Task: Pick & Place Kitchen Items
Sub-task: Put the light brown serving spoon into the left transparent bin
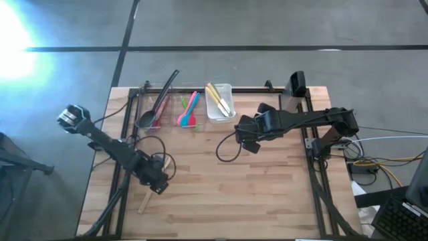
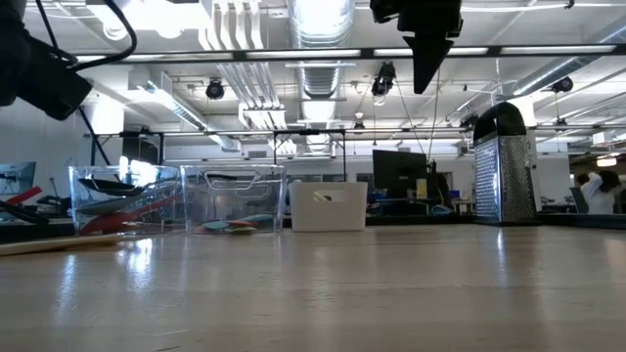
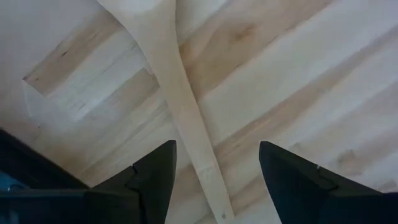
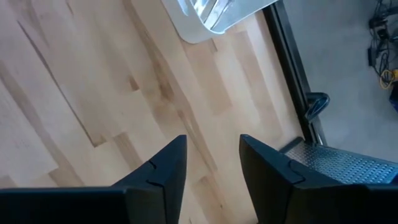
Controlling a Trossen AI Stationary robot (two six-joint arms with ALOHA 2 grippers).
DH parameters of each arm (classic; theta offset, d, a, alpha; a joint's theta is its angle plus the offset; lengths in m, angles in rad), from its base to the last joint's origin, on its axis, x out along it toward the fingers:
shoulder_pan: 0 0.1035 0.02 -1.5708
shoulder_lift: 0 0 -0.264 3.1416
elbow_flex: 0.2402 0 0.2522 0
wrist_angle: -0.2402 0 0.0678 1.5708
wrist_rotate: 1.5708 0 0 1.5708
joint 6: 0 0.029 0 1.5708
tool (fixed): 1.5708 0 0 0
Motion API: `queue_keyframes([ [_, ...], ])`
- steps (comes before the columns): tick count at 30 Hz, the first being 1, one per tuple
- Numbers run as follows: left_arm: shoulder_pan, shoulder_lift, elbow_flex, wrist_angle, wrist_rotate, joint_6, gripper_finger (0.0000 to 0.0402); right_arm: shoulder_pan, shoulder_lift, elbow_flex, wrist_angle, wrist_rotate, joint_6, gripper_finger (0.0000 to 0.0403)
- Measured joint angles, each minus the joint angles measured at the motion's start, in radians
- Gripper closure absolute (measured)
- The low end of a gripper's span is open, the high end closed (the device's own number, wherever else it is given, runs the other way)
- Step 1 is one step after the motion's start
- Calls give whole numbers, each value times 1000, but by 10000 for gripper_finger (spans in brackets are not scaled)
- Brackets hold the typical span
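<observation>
A pale wooden utensil (image 1: 146, 201) lies flat on the table near the left front. In the left wrist view its handle (image 3: 186, 118) runs between my left gripper's (image 3: 214, 146) open fingers, and no touch shows. That gripper (image 1: 159, 186) hangs low over the utensil's handle. My right gripper (image 1: 242, 140) is open and empty above the table's middle, near the white bin (image 1: 219, 102), which holds yellow-handled metal utensils. One clear bin (image 1: 154, 110) holds black and red utensils. Another clear bin (image 1: 189, 112) holds pink and teal ones.
The three bins stand in a row along the far edge. A metal grater (image 1: 296, 84) stands at the far right corner and shows upright in the low view (image 2: 504, 166). A black cable loops over the table (image 1: 224, 150). Bare wood lies in the middle and near side.
</observation>
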Motion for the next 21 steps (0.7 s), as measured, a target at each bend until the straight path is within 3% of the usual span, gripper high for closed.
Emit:
queue_keyframes([
  [8, -4, 40, -18, -5, -198, -38, 170, 0, 0, 0, 31, 0, -1, 261],
  [14, 24, 38, -124, 22, -182, -61, 170, 2, 0, 0, 37, 0, -3, 268],
  [21, 59, 20, -262, 270, -149, -70, 170, 2, 0, 0, 45, 0, -4, 261],
])
